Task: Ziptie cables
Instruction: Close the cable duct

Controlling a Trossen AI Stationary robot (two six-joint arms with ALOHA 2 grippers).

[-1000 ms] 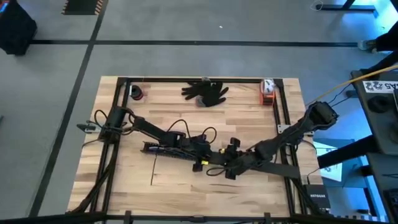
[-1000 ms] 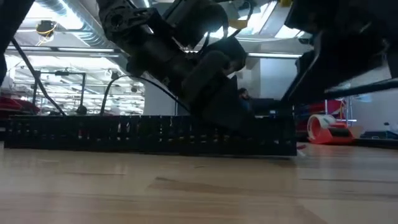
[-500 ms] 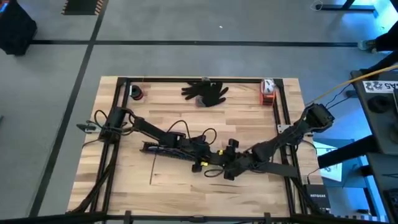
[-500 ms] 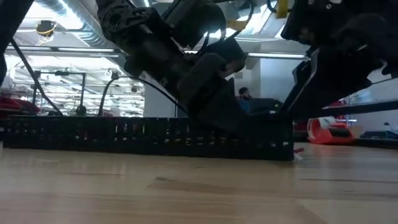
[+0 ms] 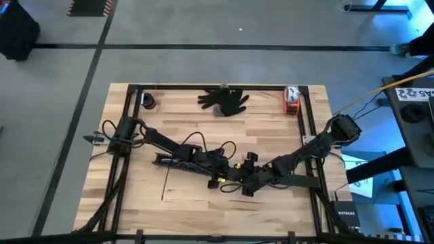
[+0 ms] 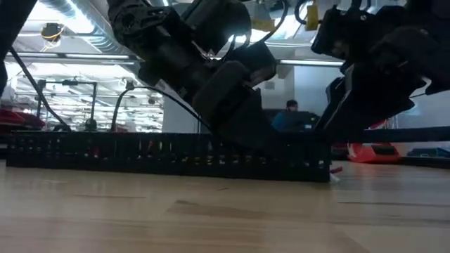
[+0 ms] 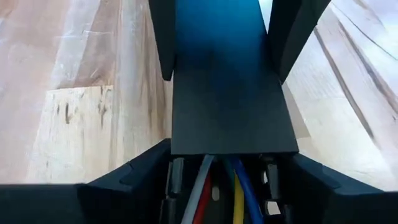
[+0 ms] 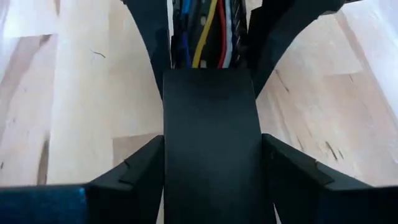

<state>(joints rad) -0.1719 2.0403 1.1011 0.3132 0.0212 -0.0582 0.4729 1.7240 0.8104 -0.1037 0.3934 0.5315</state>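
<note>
Black plastic fills both wrist views: the left end effector and the right end effector each seem clenched on the slotted bar at centre frame. Coloured cables lie in its channel just beyond, light and floppy, best pinched bundled near the bar.

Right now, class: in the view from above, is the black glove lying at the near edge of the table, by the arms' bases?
No. The black glove lies at the table's far edge, well away from both arms.
</note>
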